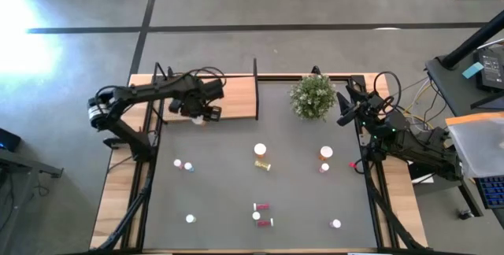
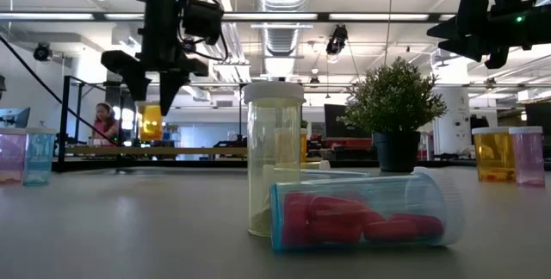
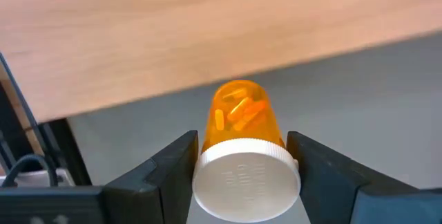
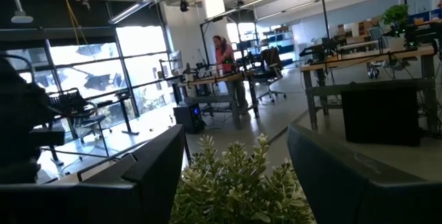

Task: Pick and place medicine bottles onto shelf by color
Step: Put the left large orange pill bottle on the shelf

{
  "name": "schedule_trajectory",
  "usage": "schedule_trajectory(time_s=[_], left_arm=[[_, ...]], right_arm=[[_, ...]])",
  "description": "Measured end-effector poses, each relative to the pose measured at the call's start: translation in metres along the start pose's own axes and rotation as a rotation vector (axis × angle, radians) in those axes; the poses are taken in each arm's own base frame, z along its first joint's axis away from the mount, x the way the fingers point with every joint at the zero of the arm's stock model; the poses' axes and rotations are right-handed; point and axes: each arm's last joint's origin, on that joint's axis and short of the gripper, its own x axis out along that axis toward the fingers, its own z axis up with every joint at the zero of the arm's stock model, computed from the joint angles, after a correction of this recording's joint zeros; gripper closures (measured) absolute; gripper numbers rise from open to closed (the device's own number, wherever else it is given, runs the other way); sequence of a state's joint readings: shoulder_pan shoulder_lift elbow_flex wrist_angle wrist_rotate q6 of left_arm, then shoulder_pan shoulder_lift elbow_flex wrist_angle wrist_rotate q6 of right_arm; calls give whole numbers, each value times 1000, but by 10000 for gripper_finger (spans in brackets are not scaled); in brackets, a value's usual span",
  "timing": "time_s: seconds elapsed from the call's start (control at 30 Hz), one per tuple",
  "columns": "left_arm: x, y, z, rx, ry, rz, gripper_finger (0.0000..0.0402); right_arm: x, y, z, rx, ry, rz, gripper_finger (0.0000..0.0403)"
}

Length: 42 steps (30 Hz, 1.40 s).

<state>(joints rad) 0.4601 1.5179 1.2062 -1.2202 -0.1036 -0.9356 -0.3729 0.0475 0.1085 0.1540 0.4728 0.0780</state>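
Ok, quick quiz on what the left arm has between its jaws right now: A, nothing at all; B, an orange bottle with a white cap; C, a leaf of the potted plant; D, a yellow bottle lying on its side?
B: the left wrist view shows the left gripper closed on an orange bottle with a white cap, close to the edge of the wooden shelf.

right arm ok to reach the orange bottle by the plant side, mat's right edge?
Probably yes: the right end effector is open and empty beside the plant, and the orange bottle stands close by with a pink-purple, white-capped bottle right next to it.
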Motion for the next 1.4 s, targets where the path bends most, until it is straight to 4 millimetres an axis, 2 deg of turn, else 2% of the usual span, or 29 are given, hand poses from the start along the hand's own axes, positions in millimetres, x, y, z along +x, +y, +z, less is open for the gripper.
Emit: schedule_trajectory(time_s=[0.27,0.57,1.17,1.4], left_arm=[[4,1,33,-139,8,9,206],[9,18,58,-473,9,11,206],[13,59,87,-1113,10,36,206],[14,72,95,-1217,10,42,206]], right_arm=[[0,0,0,0,0,-1,154],[0,0,0,0,0,0,154],[0,0,0,0,0,0,154],[0,0,0,0,0,0,154]])
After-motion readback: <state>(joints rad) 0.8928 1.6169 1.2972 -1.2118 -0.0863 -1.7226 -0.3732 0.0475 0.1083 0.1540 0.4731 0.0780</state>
